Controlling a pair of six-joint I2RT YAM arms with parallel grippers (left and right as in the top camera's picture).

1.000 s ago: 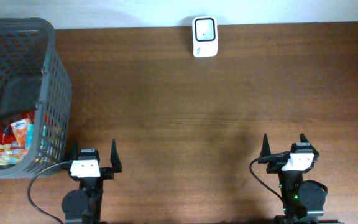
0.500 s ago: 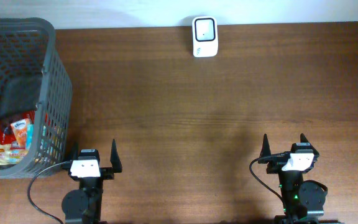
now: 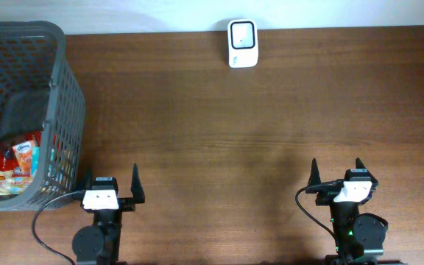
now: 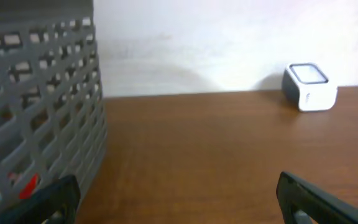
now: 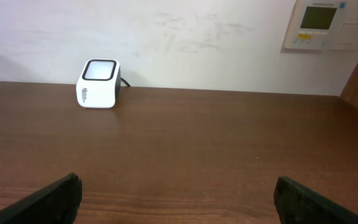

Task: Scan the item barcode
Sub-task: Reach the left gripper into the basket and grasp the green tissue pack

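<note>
Left claw (image 3: 112, 181) and right claw (image 3: 337, 172) sit wide open, empty, at the near edge of the desk (image 3: 197, 132). Snack packets (image 3: 19, 157) lie in the basket (image 3: 66, 110) at the left edge: likely light, crinkly, slippery; pinch a sealed edge. Scanner (image 3: 241, 33) stands at the far edge.

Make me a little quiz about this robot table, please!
1. True or false: the white scanner stands at the far edge of the table, by the wall.
2. Where are the snack packets? A: inside the grey basket. B: on the bare wood. C: on top of the scanner.
3. Fill the gap: the jaws of the left gripper and the right gripper are both ____.

Key: 1 true; 2 A; 3 open.
</note>
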